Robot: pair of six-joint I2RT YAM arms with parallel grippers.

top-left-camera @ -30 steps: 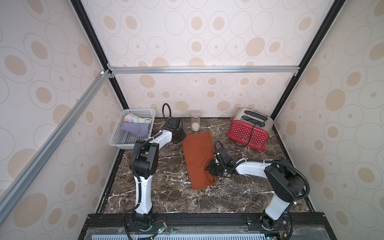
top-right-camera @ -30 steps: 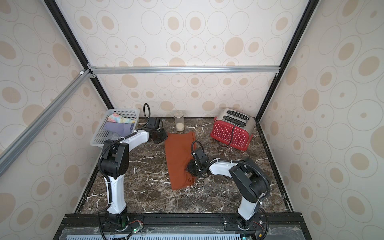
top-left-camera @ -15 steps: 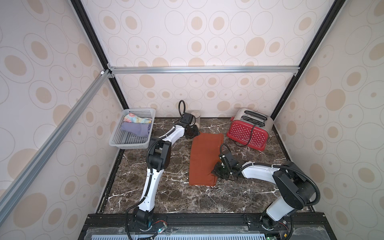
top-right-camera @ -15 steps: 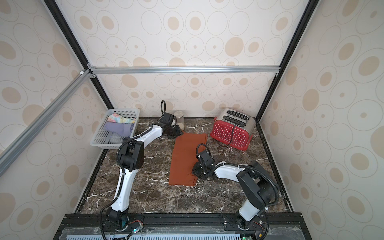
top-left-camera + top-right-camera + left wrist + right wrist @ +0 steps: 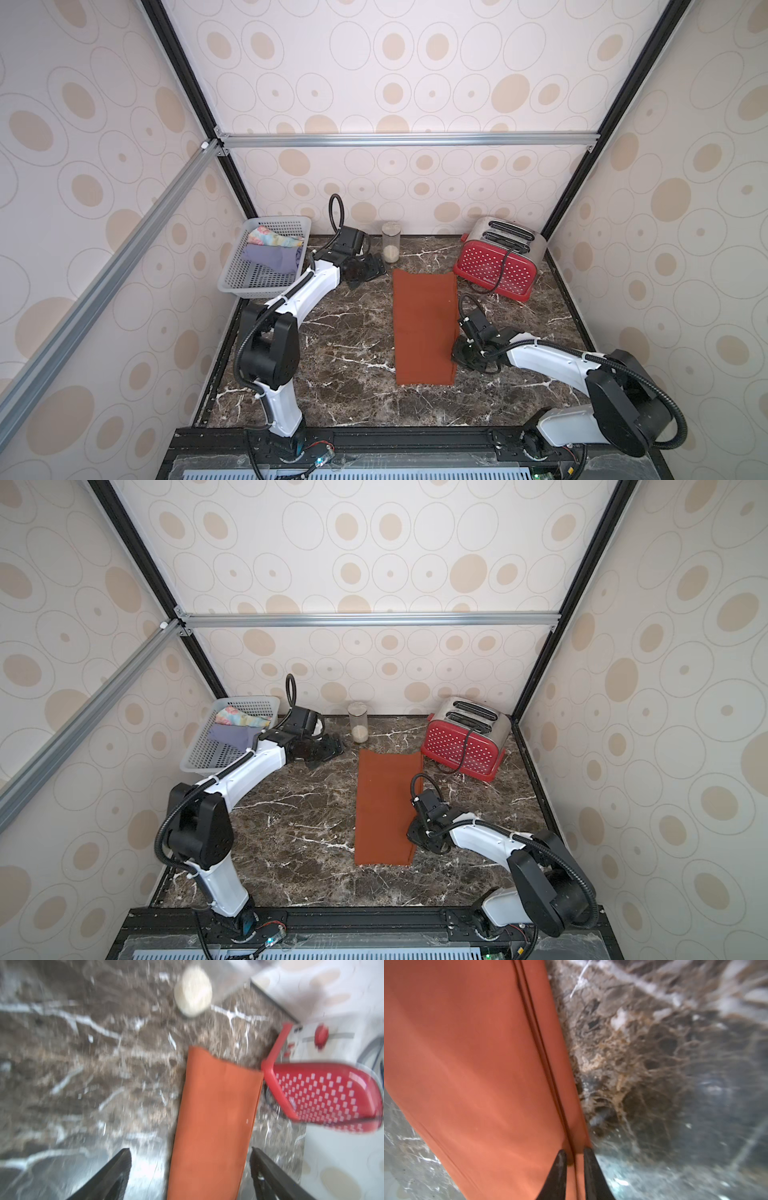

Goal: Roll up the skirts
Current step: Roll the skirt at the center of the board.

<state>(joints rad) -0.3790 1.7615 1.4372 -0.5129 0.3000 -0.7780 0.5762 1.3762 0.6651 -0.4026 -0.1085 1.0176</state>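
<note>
The rust-orange skirt lies flat as a long folded strip in the middle of the marble table. My right gripper sits low at its right edge near the front. In the right wrist view this gripper is pinched on the skirt's folded edge. My left gripper hovers open, left of the skirt's far end and apart from it. The left wrist view shows the gripper wide open, with the skirt lying beyond it. The lavender skirt and floral skirt lie in the basket.
A grey mesh basket stands at the back left corner. A glass jar stands by the back wall, close to the left gripper. A red toaster with a black cord sits at the back right, near the skirt's far corner.
My left gripper let go of the skirt's far end, opened wide and drew back to the left. The skirt went from skewed to straight and flat. My right gripper closed further on its edge.
</note>
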